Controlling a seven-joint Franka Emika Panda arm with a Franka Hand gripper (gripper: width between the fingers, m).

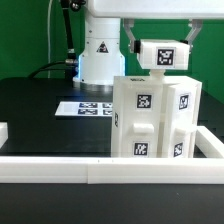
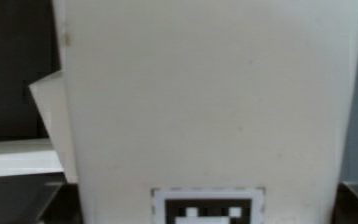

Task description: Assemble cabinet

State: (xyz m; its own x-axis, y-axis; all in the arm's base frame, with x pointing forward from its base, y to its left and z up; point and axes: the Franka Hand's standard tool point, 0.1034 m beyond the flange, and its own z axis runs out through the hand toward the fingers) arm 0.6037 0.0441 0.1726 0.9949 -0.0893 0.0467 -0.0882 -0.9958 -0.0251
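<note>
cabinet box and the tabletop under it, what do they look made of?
Cabinet: probably moulded plastic, white and matte. Its faces are smooth and even with no grain, and it looks the same close up in the wrist view. Table: black and mostly dull. Material unclear, perhaps a mat or coated board.

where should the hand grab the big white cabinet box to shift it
Probably a top edge of one side wall of the cabinet box, coming from above: it stands upright with tall flat walls, and the low white rail in front blocks a low approach. The small tagged piece over its top may be in the way.
</note>
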